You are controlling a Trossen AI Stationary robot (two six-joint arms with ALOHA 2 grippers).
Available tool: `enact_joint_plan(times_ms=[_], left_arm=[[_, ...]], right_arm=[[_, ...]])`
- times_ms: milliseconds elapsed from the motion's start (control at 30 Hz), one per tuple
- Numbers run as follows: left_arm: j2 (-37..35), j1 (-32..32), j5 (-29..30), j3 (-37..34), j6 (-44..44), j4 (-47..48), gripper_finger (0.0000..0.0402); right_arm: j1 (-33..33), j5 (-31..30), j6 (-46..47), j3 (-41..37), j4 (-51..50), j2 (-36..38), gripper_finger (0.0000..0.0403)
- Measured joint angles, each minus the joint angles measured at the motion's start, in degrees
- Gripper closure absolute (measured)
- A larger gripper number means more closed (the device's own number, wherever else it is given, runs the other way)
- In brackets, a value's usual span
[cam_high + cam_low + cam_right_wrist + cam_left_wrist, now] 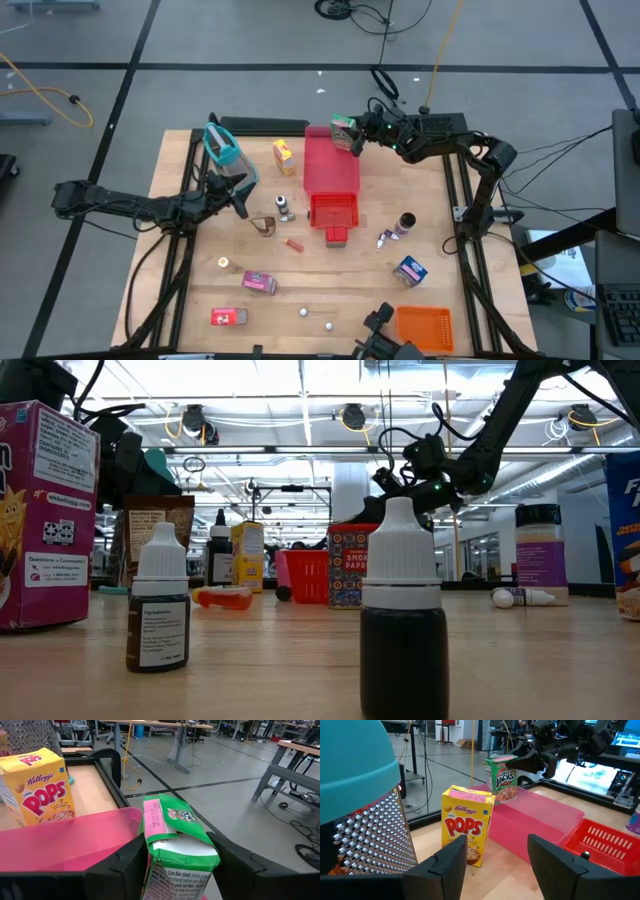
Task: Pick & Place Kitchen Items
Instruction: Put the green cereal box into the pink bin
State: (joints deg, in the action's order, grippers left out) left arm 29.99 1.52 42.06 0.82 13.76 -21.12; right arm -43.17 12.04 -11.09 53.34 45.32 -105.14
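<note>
Seen from above, a wooden table (pixel 200 300) holds scattered kitchen items around a long pink tray (pixel 331 160) with a red basket (pixel 333 211) at its near end. The right gripper (pixel 357 134) reaches over the tray's far end at a green cereal carton (pixel 344 131); the left gripper (pixel 240 200) sits near the table's left side beside a teal-handled metal grater (pixel 226 152). Only this view shows the orange bin (pixel 424 325) at the front edge, plus a red carton (pixel 228 317). The right wrist view shows what the overhead cannot: the green carton (pixel 175 840) stands between that arm's two dark fingers (pixel 125 867), which are spread on either side of it; whether they press it or have just let go is hard to tell. The left wrist view shows its fingers (pixel 449 865) spread wide with nothing between them, facing a yellow Corn Pops carton (pixel 466 825) standing upright just beside the tray, with the grater (pixel 370 835) close alongside and cut off by the frame. The low view is crowded by two dark dropper bottles (pixel 403 625) in front, and a purple-pink carton (pixel 45 515) cut off at the edge; the tray is mostly hidden there.
</note>
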Motion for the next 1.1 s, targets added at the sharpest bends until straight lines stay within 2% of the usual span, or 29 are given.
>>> enact_joint_plan(times_ms=[333, 567, 967, 1100], left_arm=[[0.0, 0.0, 0.0, 0.0, 0.0, 0.0, 0.0192], [0.0, 0.0, 0.0, 0.0, 0.0, 0.0, 0.0192], [0.0, 0.0, 0.0, 0.0, 0.0, 0.0, 0.0192], [0.0, 0.0, 0.0, 0.0, 0.0, 0.0, 0.0192]], right_arm=[[0.5, -0.2, -1.6, 0.0, -1.0, 0.0, 0.0211], [0.5, -3.6, -2.1, 0.0, -1.1, 0.0, 0.0209], [1.2, -6.9, -2.2, 0.0, -1.4, 0.0, 0.0159], [2.4, -12.9, -2.8, 0.0, -0.2, 0.0, 0.0145]])
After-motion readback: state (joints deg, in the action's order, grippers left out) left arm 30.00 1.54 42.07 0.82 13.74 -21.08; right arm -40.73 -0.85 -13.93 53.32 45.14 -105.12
